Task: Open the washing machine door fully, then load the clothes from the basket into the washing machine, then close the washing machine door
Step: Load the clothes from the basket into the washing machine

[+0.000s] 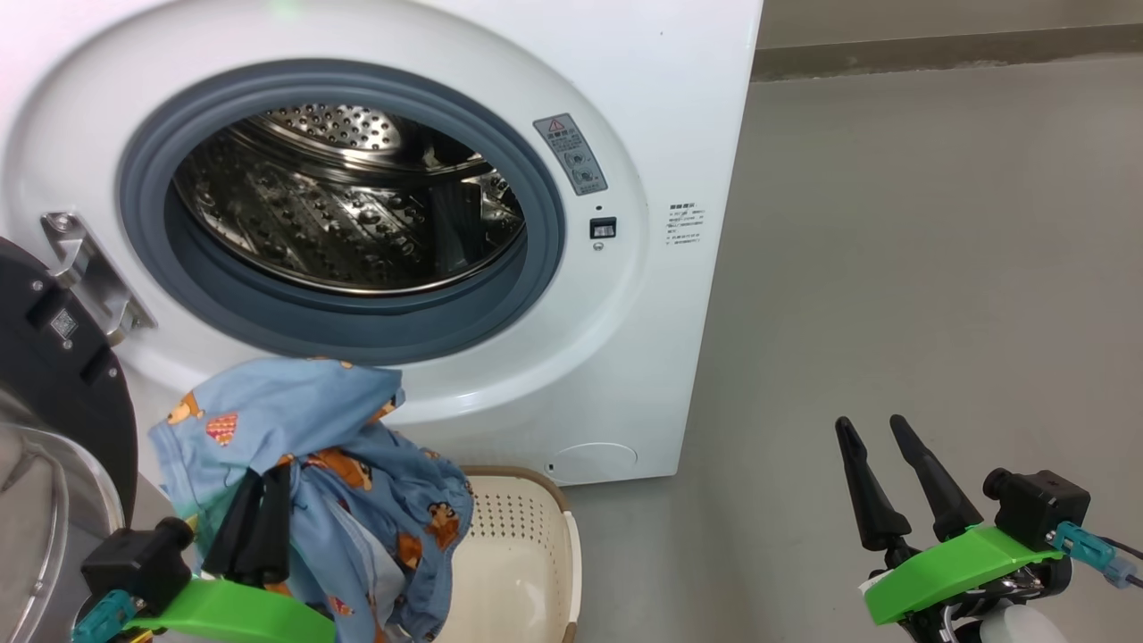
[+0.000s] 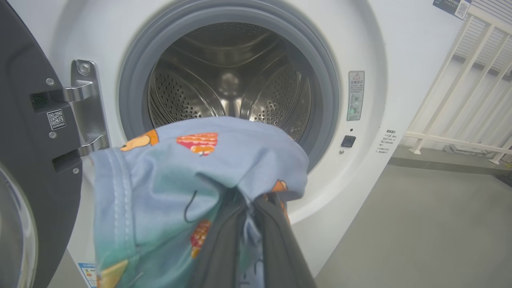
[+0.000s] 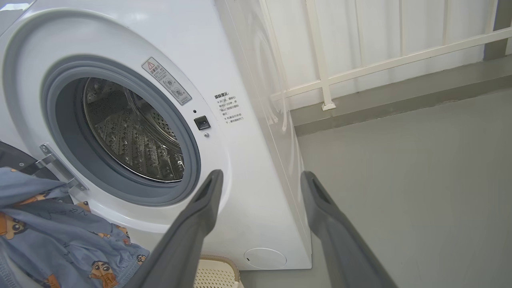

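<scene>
The white washing machine (image 1: 625,107) stands with its steel drum (image 1: 348,205) exposed inside the grey seal. Its black-rimmed door (image 1: 54,375) is swung open at the left, glass bowl facing me. My left gripper (image 1: 259,487) is shut on the light blue clothes (image 1: 295,429), lifted above the cream basket (image 1: 527,554) and just below the drum mouth. In the left wrist view the clothes (image 2: 192,176) drape over the fingers (image 2: 276,240) in front of the opening. My right gripper (image 1: 875,433) is open over the floor at the lower right, holding nothing; its fingers (image 3: 200,216) point toward the washing machine (image 3: 224,60).
Grey floor (image 1: 938,268) stretches to the right of the machine. A white railing (image 3: 360,60) runs behind it. The door hinge bracket (image 1: 89,268) sits at the opening's left edge, close to the lifted clothes.
</scene>
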`<state>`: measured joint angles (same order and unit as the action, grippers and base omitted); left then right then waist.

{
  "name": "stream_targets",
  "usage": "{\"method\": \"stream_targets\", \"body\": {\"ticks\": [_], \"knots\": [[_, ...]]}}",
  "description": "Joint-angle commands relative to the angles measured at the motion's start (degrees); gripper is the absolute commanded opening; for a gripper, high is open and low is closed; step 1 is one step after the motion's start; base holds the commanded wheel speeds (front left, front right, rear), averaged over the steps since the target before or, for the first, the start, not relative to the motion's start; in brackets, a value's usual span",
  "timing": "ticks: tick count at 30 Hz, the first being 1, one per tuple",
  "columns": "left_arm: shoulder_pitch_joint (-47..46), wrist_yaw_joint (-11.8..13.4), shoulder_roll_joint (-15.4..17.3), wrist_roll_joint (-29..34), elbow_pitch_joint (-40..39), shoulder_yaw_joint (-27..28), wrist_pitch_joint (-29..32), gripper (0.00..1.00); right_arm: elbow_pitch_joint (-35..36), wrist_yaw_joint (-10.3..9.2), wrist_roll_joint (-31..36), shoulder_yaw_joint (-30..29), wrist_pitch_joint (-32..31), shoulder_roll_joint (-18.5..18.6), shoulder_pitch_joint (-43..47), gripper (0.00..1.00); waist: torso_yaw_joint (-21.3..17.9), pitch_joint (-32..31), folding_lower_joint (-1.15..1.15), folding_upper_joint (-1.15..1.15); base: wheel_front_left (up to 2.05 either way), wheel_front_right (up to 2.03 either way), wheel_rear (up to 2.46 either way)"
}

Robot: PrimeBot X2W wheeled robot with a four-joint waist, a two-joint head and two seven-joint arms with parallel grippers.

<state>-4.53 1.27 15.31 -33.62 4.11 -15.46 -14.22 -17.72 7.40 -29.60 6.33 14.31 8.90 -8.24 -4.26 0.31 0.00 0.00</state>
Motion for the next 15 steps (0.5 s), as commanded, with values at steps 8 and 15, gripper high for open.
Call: {"method": "stream_targets", "body": {"ticks": [8,15], "knots": [[-1.99,0.07,0.93,0.93,-1.11,2.99,-0.77,0.00,1.53,0.09,-0.24,1.75,0.69,1.00,-1.17,1.00,-0.24,0.41,0.00,0.00,0.00,0.00,0.00],[-6.83,-1.32,1.17,1.10,-0.29,2.44,-0.76,0.00,1.50,0.09,-0.19,1.96,0.69,0.90,-1.51,1.00,-0.25,1.55,0.00,0.00,0.00,0.00,0.00]]}}
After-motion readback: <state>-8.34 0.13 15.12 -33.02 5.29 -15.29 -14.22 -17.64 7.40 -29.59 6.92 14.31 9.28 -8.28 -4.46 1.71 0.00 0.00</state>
